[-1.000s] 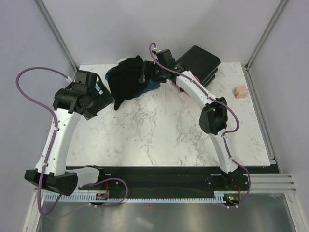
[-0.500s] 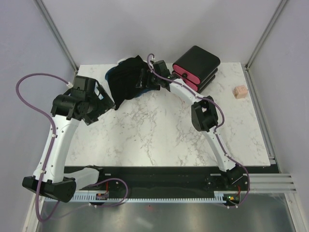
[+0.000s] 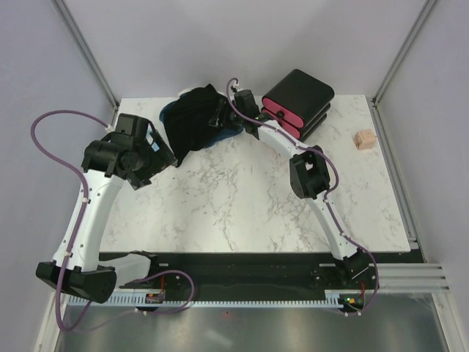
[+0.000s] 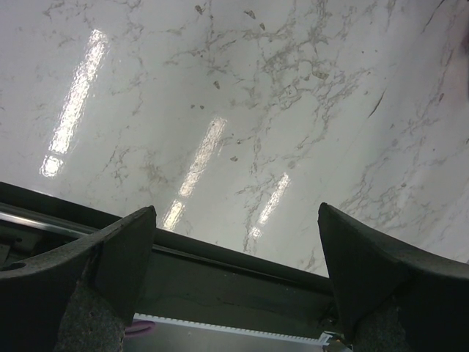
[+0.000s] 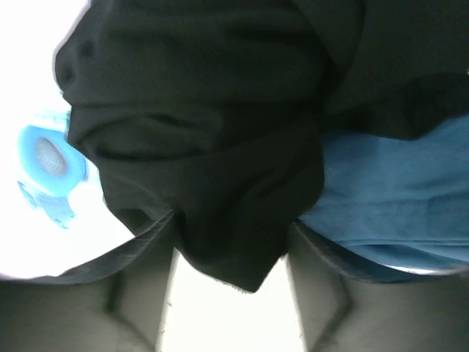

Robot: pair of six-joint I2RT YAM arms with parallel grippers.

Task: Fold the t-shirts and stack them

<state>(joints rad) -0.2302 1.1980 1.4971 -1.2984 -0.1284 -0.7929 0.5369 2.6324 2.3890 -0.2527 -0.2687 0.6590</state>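
Note:
A crumpled black t-shirt (image 3: 192,121) lies on a teal-blue t-shirt (image 3: 223,136) at the back of the marble table (image 3: 234,198). My right gripper (image 3: 220,117) reaches into this heap. In the right wrist view its jaws (image 5: 231,235) are partly closed and still closing around a fold of the black t-shirt (image 5: 205,110), and the blue shirt (image 5: 396,191) is to the right. A black drawer unit with pink drawer fronts sits at the back right. My left gripper (image 3: 163,155) is open and empty (image 4: 236,213) above the bare table.
A small pinkish-beige block (image 3: 363,139) sits near the right edge. The left wrist view shows the marble top (image 4: 220,110) and the dark rail (image 4: 234,286) at the near edge. Grey walls close in the back and sides.
My right gripper has moved down into the black t-shirt. My left arm has shifted slightly.

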